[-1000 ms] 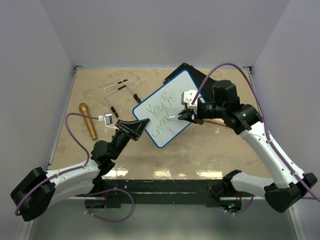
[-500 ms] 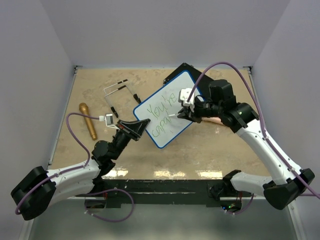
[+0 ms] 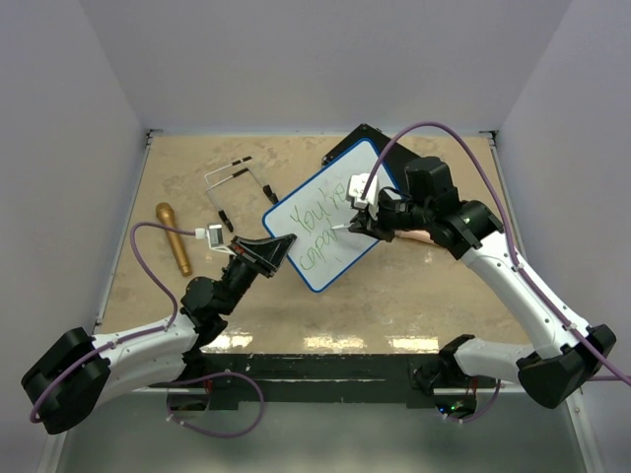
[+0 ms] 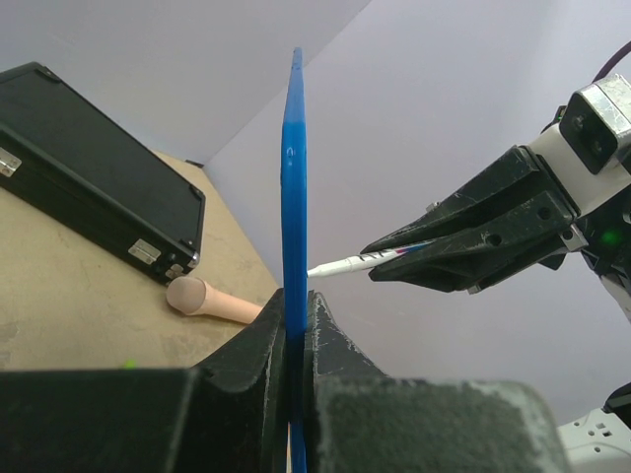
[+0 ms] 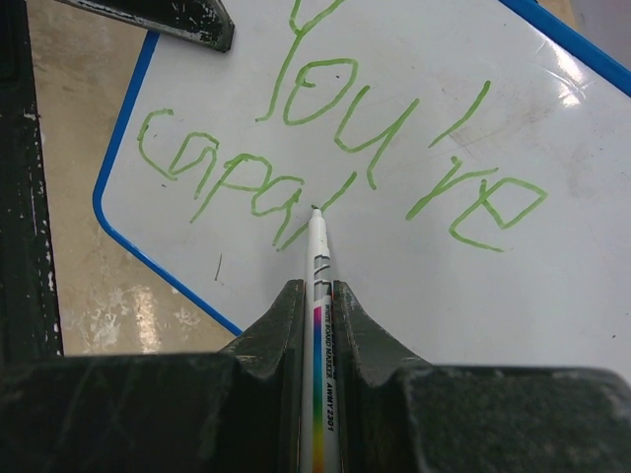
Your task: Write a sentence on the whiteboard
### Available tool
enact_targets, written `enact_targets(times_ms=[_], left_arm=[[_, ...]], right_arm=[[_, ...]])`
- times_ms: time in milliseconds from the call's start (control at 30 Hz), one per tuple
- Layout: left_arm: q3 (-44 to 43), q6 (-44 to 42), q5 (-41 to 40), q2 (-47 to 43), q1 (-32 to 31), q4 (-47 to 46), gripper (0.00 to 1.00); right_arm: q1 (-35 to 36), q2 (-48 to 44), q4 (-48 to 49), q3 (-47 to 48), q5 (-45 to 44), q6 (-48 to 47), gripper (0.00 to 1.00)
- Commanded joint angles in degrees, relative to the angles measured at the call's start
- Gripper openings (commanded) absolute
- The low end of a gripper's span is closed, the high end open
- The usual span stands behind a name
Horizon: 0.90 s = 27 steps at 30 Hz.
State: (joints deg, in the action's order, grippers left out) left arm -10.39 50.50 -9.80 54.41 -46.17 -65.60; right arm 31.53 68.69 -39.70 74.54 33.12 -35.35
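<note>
Whiteboard [image 3: 347, 187]: flat, white, thin blue rim, rounded corners; clamped at its lower-left edge by left gripper [image 3: 279, 248], pinched narrow on the rim; seen edge-on from the left wrist.

Sentence [image 5: 394, 148]: green marker handwriting across the whiteboard face, two lines; reads "You're" above "capa", followed by one slanted stroke.

Right gripper [image 3: 357, 227]: closed on a white marker [image 5: 317, 266] with a rainbow stripe; positioned over the whiteboard's right half; marker tip touching the face at the end of the second line.

Last stroke not readable as a letter; marker rear hidden between the fingers; black case [image 3: 370, 135] mostly covered behind the whiteboard's far edge; all but one whiteboard corner cut off in the right wrist view.
</note>
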Motion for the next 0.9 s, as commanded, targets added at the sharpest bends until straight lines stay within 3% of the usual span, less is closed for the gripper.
enact_targets(times_ms=[0,467,867], left_arm=[[-2.88,1.27,-0.83,-1.77,-0.23,-12.44,0.00],[-2.61,0.21,-2.85,-4.05,-0.23,-10.86,0.00],[-4.37,-0.67,-3.47,-3.61,-0.15,-10.25,0.00]], right_arm=[[0.29,-0.22,2.26,0.25,-2.88,1.86,0.00],[0.11,-1.54,2.97,-0.98,-6.23,2.75,0.00],[0.37,-0.40,-0.72,-0.72,-2.54,0.11,0.00]])
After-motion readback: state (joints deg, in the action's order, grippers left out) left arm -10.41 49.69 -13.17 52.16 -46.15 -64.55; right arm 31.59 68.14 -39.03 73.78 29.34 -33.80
